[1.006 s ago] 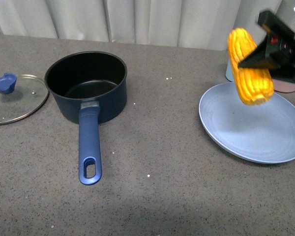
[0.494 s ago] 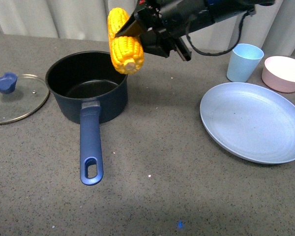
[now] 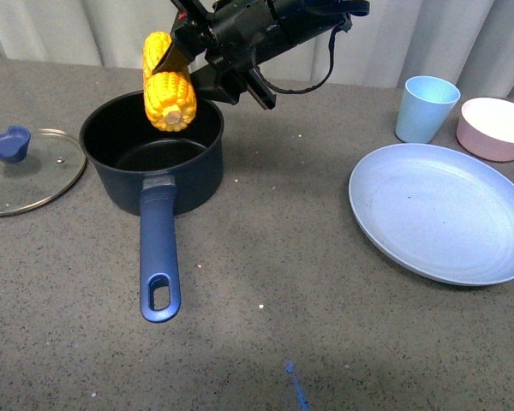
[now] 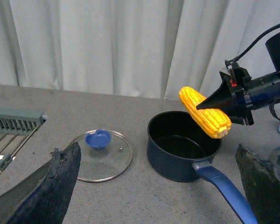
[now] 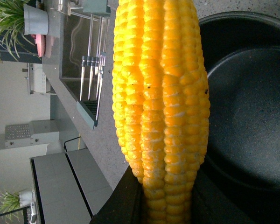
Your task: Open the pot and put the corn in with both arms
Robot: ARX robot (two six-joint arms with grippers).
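Above the navy pot's (image 3: 201,180) rim, right jaws clamp the tilted, kernel-rowed yellow-orange corn (image 3: 166,88).

Right arm (image 3: 278,26) extended leftward, right tool (image 3: 185,72) clamped; left tool (image 4: 156,156) spread.

Yellow-orange corn cob (image 3: 168,86), kernels in straight lengthwise rows. Dark navy round saucepan (image 3: 197,181), interior black, handle blue. Clear round glass lid (image 3: 34,181), knob blue. Pale blue round plate (image 3: 441,218) with faint concentric rings; pale blue cup (image 3: 426,109); pink bowl (image 3: 497,130). Grey tabletop (image 3: 325,325), finely speckled white. White pleated curtain (image 3: 111,34).
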